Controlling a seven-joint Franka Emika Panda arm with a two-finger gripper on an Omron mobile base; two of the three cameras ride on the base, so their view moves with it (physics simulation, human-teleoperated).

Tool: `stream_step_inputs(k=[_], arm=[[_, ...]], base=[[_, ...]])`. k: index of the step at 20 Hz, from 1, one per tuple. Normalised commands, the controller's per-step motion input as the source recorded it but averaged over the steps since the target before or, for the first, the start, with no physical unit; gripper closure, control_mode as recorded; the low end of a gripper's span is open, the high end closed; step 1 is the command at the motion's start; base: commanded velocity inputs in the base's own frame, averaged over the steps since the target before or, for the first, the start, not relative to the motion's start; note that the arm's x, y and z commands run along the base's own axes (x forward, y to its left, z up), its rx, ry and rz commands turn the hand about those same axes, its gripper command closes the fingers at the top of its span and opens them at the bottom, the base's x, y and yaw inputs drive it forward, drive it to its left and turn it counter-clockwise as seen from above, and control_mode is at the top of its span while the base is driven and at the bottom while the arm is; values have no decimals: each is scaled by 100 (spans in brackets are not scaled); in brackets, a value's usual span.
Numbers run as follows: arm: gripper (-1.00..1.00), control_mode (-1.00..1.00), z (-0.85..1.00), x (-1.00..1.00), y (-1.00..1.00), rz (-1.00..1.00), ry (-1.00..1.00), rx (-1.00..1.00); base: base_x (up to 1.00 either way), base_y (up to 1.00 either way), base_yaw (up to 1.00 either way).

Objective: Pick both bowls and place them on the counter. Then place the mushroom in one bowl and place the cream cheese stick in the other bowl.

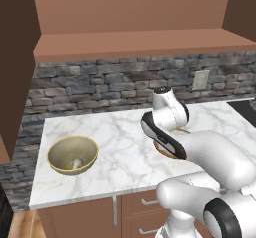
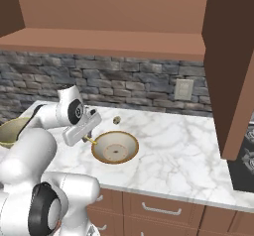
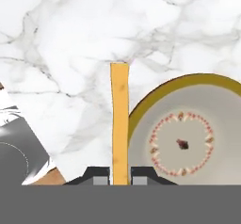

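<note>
A: Presently, how is the gripper [image 3: 120, 177] set, and where is the cream cheese stick [image 3: 119, 124]?

B: The jaws are pressed together on the lower end of the stick, which is pinched between the two dark fingertips [image 3: 100, 175]. In the hand view the stick is held just beside the rim of the shallow beige bowl [image 3: 188, 138], over bare counter [image 3: 61, 39], not yet over the bowl's well. In the right base view the gripper [image 2: 89, 137] is seen at the left edge of that bowl [image 2: 115, 147].

A: How is the stick expected to handle?

B: It is judged to be light and fairly stiff, since it is held straight from one end without visible sag. Being thin, it may pivot or slip in a narrow pinch. A hold nearer its middle would be steadier, though the end grip lets it be lowered into the bowl.

A: How is it described?

B: A thin, straight, yellow-orange strip with square ends, shorter than the bowl is wide.

A: And the remaining items?

B: The deep olive-tan bowl [image 1: 73, 154] is set well apart on the counter's left, with the mushroom [image 1: 76, 164] inside it.
</note>
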Motion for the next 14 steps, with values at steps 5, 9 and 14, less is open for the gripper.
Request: stream_step_inputs(k=[5,9,14], arm=[[100,-100,3,3,-55,-5,0,5],[100,-100,0,7,-46,-3,4,3],[100,-100,-5,12,-34,0,8,2]], base=[[0,0,0],[0,0,0],[0,0,0]])
